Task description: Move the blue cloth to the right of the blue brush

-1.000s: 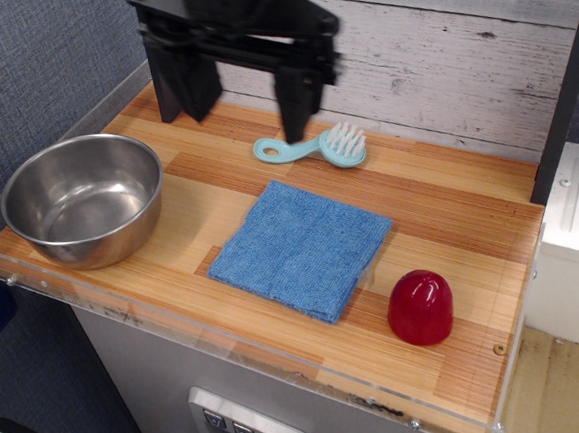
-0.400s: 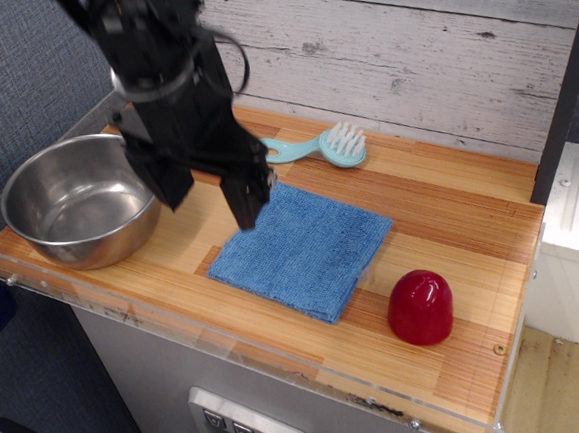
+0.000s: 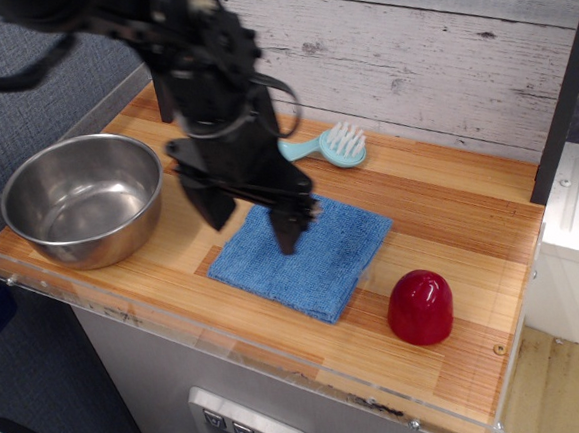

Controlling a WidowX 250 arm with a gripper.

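Black and wide apart, the two fingers of the claw [image 3: 249,223] hang over the left half of the blue cloth [image 3: 307,250], one tip off the cloth's left edge above the wood and the other down on or just above the terry surface; from this angle I cannot tell if it touches. Nothing is held between them. A second ago the claw stood at the back by the brush, and a moment ago it was above the cloth's upper left corner; now it sits lower and further in over the cloth, while the cloth itself has not shifted. That reads as the approach nearly done and the grab not yet made. The cloth lies flat in the middle of the tabletop [image 3: 450,214], in front of the blue brush [image 3: 326,146], which rests near the back wall with its bristles pointing up and its handle partly hidden behind the arm. A steel bowl [image 3: 82,198] sits well to the left, and a red dome-shaped thing [image 3: 420,307] stands just off the cloth's right corner. Bare wood to the right of the brush looks like the place to set the cloth, so the carry would be toward the back right.
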